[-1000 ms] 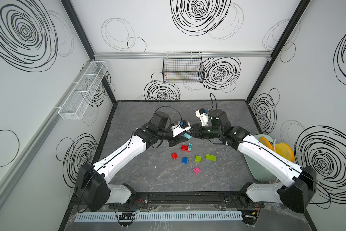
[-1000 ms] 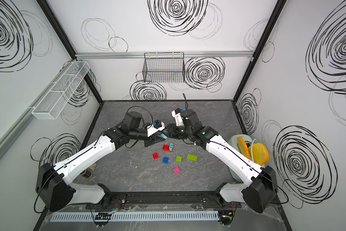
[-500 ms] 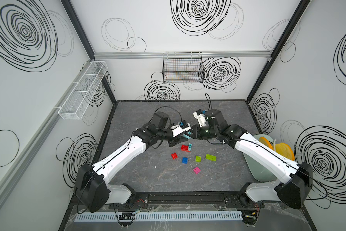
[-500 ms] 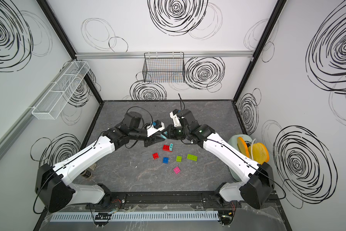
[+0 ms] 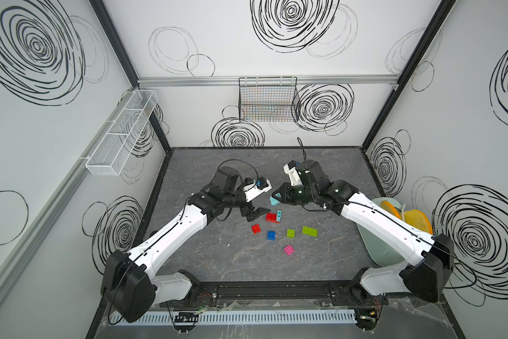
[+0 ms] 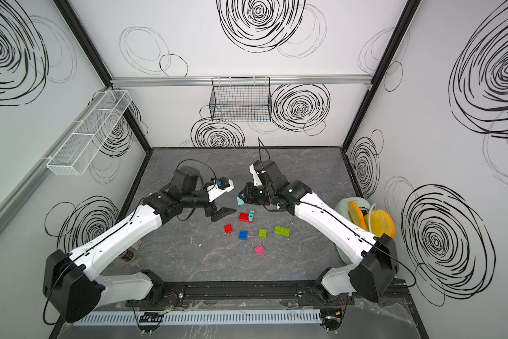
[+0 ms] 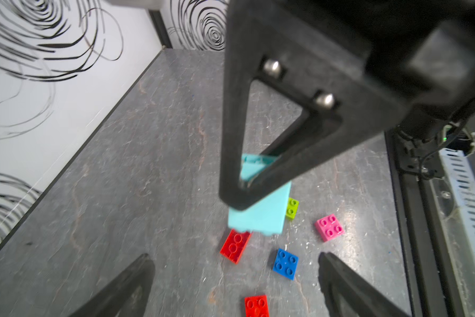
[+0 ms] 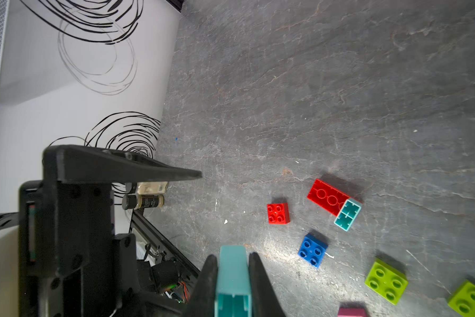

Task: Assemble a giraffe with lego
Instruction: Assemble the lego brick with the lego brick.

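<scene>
Top views: right gripper (image 5: 276,197) hangs above the grey marbled tabletop (image 5: 217,264), jaws nipped narrow on a light-blue studded plastic brick (image 5: 273,201) that pokes out below the tips, clear of the surface. Left gripper (image 5: 259,214) sits just opp., well above the table, jaws spread wide, holding nothing. No giraffe built yet; rest of the lego lies loose mid-table: long red plastic brick (image 5: 271,217) w/ a second light-blue brick (image 5: 279,216) touching its end toward the right arm, just beside the left gripper's tip; small red square brick (image 5: 256,229), blue square brick (image 5: 271,235), small lime-green square brick (image 5: 290,233) and long lime-green brick (image 5: 309,231) in a rough row nearer the robot's base; pink square brick (image 5: 289,249) nearest the base, apart from the rest. Orange-yellow discs (image 5: 418,221) stand in a pale green tub (image 5: 381,252) at the right edge, well apart. Left wrist view: own fingertips (image 7: 137,277) stand far apart; right gripper's black finger (image 7: 233,123) presses the held brick, which hangs in front of the long red brick; blue, pink, one lime and small red lie around it. Right wrist view: both fingers (image 8: 208,277) flank the held brick tight; second light-blue brick shows its hollow underside on the long red brick's end; pink brick cut by frame edge.
</scene>
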